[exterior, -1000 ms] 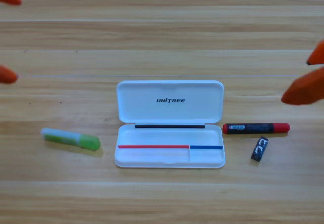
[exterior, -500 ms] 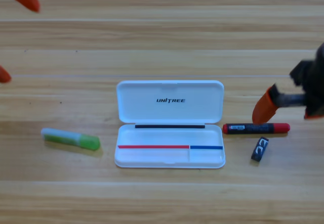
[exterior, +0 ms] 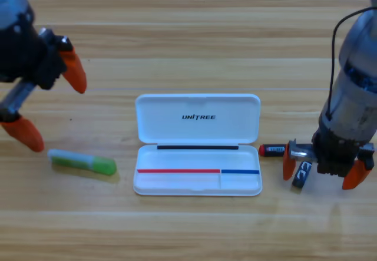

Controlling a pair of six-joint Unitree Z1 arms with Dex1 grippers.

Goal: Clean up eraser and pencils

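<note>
The small, stiff, light eraser (exterior: 302,174), lying right of the open white case (exterior: 198,181), is straddled by the right gripper (exterior: 321,172) with jaws apart, and is best pinched across its short sides.

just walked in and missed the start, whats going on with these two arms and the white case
Two arms are tidying stationery around an open white case on a wooden table. The right gripper is down at the eraser, its open jaws straddling it, and the arm hides most of the red pencil. The left gripper hangs open above the green pencil, which lies left of the case. Nothing is in the case yet.
</note>
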